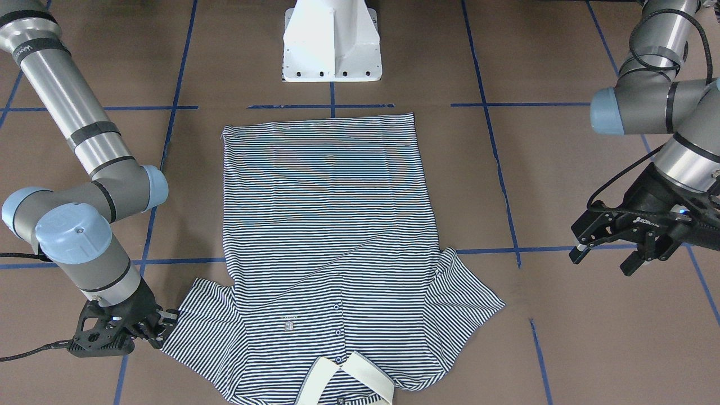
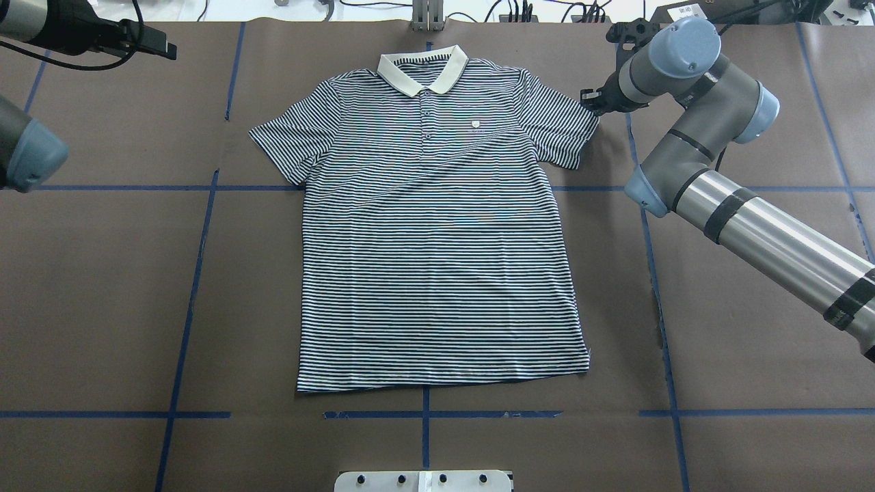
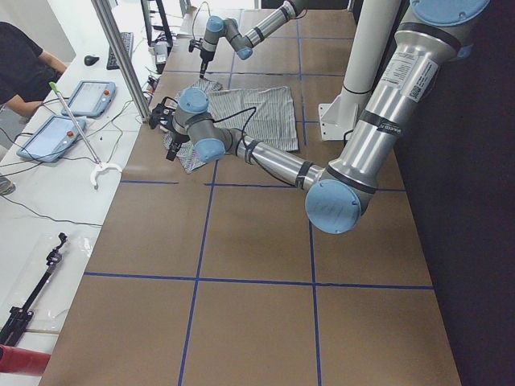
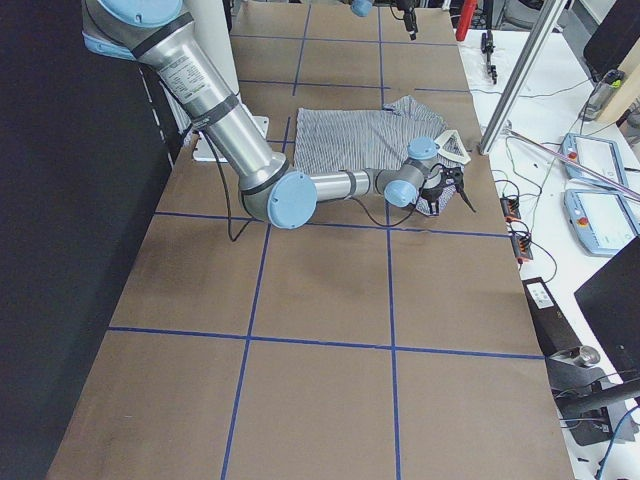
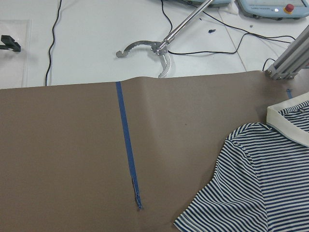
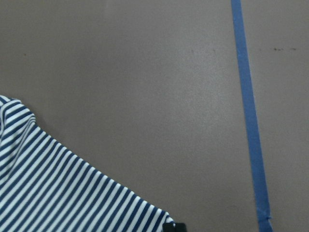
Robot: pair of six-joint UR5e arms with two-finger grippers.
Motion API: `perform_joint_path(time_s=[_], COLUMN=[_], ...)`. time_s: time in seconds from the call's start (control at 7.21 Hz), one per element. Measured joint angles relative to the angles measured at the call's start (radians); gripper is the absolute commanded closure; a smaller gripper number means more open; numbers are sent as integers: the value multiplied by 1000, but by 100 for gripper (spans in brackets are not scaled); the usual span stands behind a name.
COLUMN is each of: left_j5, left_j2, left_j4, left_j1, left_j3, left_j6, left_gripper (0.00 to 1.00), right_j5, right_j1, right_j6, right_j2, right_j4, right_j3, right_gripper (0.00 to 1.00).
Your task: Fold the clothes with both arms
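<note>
The navy-and-white striped polo shirt lies flat and face up on the brown table, its cream collar at the far edge and its hem toward the robot base. My right gripper is low at the outer edge of one short sleeve, jaws nearly shut. In the right wrist view one black fingertip touches the sleeve corner. My left gripper hangs open and empty above bare table, well to the side of the other sleeve. The left wrist view shows that sleeve and no fingers.
The white pedestal base stands just behind the hem. Blue tape lines grid the brown table cover. Beyond the far edge a white bench holds a metal grabber tool, tablets and cables.
</note>
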Motion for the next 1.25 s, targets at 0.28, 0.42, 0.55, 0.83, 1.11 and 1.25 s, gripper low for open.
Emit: perform_joint_path(time_s=[0.28, 0.42, 0.55, 0.83, 1.11, 1.25], left_j5=[-3, -5, -5, -6, -6, -6], left_j2=[-1, 0, 0, 3, 11, 12], left_j4=[-1, 0, 0, 0, 0, 0], left_j1=[0, 0, 0, 0, 0, 0], left_j3=[-6, -13, -16, -18, -23, -25], left_j6=[-26, -33, -35, -35, -35, -35], left_gripper=[0, 0, 0, 0, 0, 0], right_j5=[30, 74, 110, 113, 23, -42], right_j1=[4, 4, -3, -44, -92, -120], right_j6=[9, 12, 13, 11, 8, 8], right_j2=[17, 22, 30, 105, 270, 342], right_j4=[2, 2, 1, -12, -48, -54], right_j3=[41, 92, 136, 117, -45, -139], right_gripper=[100, 100, 100, 100, 100, 27])
